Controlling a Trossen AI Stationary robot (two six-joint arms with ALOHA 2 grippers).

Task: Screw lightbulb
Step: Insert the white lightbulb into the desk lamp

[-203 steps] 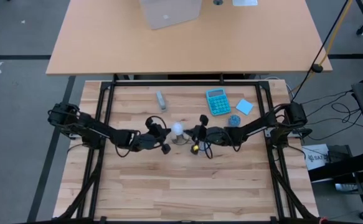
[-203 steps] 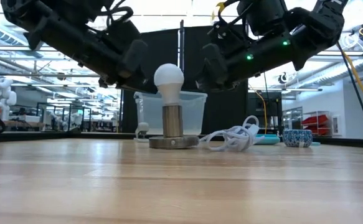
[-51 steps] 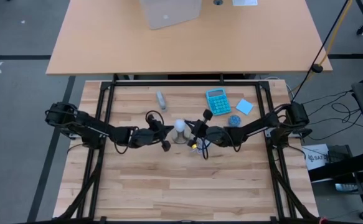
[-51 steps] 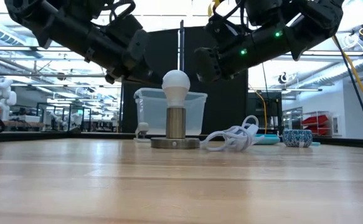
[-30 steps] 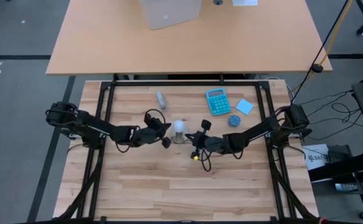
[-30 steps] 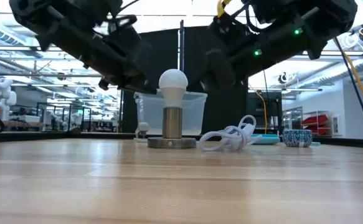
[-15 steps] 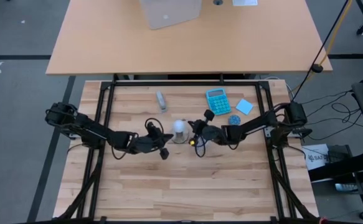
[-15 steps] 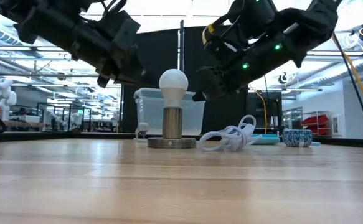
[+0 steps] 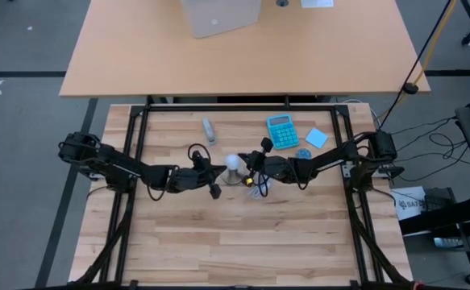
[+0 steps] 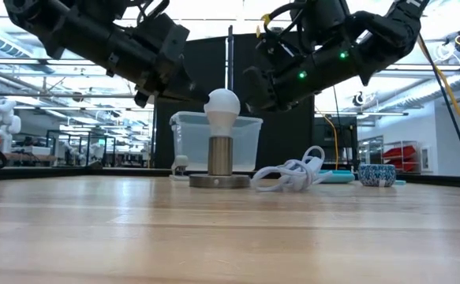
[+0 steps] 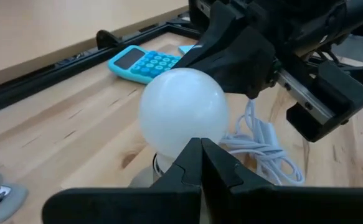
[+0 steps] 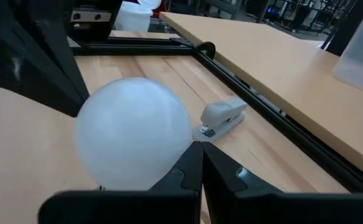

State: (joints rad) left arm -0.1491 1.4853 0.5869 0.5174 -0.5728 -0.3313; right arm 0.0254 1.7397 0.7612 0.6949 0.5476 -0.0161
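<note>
Bulb [image 10: 222,103] upright in socket [image 10: 220,166] at middle of table [image 9: 243,234], left pincer [image 9: 211,179] and right pincer [image 9: 254,169] both closed and empty on either side, near but apparently apart; best to open one, grip head squarely, turn gently without tipping base.

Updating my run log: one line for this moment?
lightbulb: upright in socket base | left gripper: shut, beside bulb | right gripper: shut, opposite side
</note>
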